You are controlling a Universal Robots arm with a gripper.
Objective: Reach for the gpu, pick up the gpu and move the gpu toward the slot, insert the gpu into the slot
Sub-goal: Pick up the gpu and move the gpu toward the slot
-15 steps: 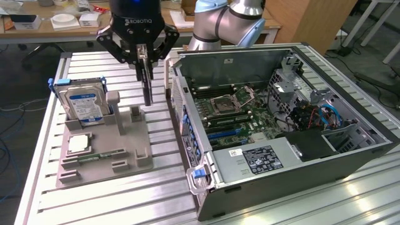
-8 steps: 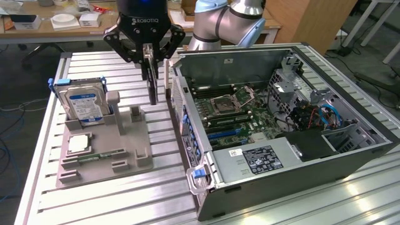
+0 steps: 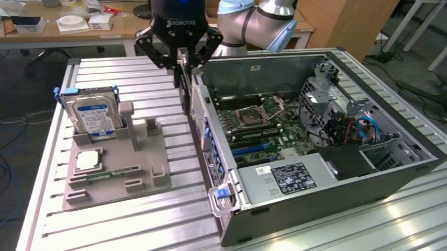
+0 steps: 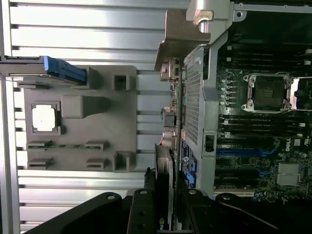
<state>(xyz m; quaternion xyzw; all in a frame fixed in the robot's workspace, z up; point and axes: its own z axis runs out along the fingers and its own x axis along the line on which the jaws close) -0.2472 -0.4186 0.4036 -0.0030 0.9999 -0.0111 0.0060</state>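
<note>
My gripper (image 3: 183,65) hangs at the back of the table, shut on the gpu (image 3: 186,91), a thin dark card held upright on edge below the fingers. The card sits just outside the near wall of the open computer case (image 3: 209,130), between that wall and the grey fixture. In the wrist view the gpu (image 4: 164,170) shows edge-on between the black fingers (image 4: 141,209), beside the case's perforated wall (image 4: 195,97). The blue slots (image 3: 248,150) lie on the motherboard inside the case, seen also as the blue slots (image 4: 243,152) in the wrist view.
A grey fixture (image 3: 119,157) on the slatted table holds a blue-labelled hard drive (image 3: 94,117), a square processor chip (image 3: 87,159) and a narrow memory stick (image 3: 106,175). Inside the case are a processor socket (image 3: 250,116), cables (image 3: 356,128) and a silver-grey power supply (image 3: 286,178).
</note>
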